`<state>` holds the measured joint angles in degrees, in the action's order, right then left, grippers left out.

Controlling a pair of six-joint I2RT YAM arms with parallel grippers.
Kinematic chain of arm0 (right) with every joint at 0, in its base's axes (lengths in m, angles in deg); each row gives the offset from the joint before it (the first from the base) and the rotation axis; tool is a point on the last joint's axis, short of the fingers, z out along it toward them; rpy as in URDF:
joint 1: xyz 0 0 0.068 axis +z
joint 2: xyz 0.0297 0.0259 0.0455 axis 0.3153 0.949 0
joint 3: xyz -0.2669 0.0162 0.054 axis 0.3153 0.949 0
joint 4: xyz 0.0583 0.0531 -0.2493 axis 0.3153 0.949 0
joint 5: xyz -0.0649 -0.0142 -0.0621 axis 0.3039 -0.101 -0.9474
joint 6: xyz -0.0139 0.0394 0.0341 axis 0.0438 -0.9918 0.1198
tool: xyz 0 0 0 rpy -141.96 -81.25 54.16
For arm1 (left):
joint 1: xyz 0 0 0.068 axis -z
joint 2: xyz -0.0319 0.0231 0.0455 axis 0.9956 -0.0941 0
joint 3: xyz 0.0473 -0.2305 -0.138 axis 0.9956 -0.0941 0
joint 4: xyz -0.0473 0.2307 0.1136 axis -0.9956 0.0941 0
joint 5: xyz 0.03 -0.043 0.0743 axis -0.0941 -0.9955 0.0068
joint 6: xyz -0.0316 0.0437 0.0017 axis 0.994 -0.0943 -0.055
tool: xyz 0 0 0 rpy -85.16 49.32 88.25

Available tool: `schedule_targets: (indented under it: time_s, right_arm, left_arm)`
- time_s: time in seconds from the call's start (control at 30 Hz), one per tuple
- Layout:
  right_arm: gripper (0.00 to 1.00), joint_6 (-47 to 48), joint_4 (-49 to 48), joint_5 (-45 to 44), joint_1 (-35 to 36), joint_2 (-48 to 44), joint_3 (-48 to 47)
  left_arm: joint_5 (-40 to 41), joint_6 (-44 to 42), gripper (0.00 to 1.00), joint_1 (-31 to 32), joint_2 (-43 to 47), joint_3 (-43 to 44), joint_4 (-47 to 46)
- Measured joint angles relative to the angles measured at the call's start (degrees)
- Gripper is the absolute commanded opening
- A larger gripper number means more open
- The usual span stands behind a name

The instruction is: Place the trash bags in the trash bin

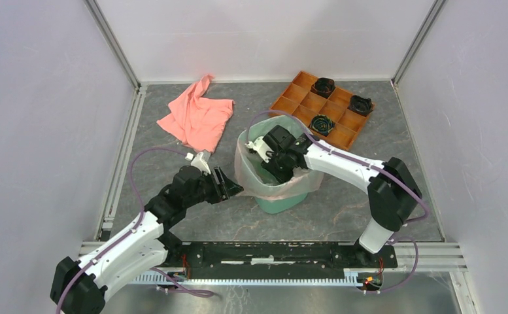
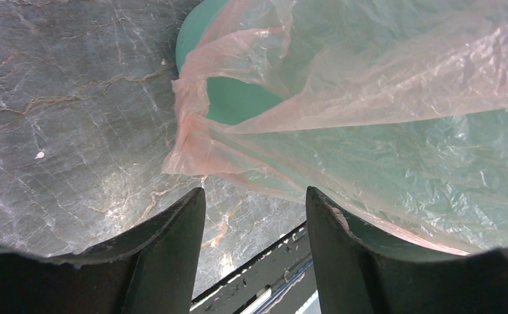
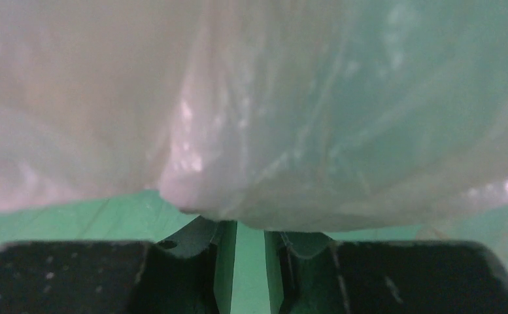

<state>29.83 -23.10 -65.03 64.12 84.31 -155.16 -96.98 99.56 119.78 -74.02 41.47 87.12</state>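
The mint-green trash bin (image 1: 280,201) stands mid-table with the translucent pale pink trash bag (image 1: 248,171) draped over its rim and down its left side. My left gripper (image 1: 233,186) is open and empty beside the bin's left wall. In the left wrist view the bag (image 2: 369,98) hangs over the bin (image 2: 238,104) just beyond the gripper (image 2: 254,196). My right gripper (image 1: 272,171) reaches down inside the bin. In the right wrist view its fingers (image 3: 251,226) stand nearly together with bunched bag film (image 3: 270,118) over the tips, against the green bin wall (image 3: 74,219).
A salmon-pink cloth (image 1: 197,118) lies at the back left. An orange compartment tray (image 1: 289,91) at the back right holds three black round items (image 1: 323,86). Grey walls enclose the table; a black rail (image 1: 270,254) runs along the near edge.
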Motion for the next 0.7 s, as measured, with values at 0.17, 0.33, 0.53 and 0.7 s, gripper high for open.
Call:
schedule_targets:
  time_s: [0.17, 0.33, 0.53, 0.7]
  right_arm:
    - [0.27, 0.0, -2.08, 0.76, 0.22, 1.2, 0.52]
    - [0.29, 0.0, -3.56, 1.03, 0.63, 3.54, 0.68]
    - [0.35, 0.44, -5.03, 0.7, 1.55, 6.62, 4.87]
    - [0.43, 0.42, -4.55, 1.07, 2.03, 6.78, 6.1]
  left_arm:
    - [-0.61, 0.31, 0.67, 0.0, 0.07, 0.22, -0.46]
    - [-0.7, 0.46, 0.69, 0.0, 0.07, 0.61, -0.59]
    - [-1.07, 0.61, 0.74, 0.0, 0.9, 1.6, -0.37]
    - [-1.22, 0.63, 0.75, 0.0, 1.97, 2.47, -0.39]
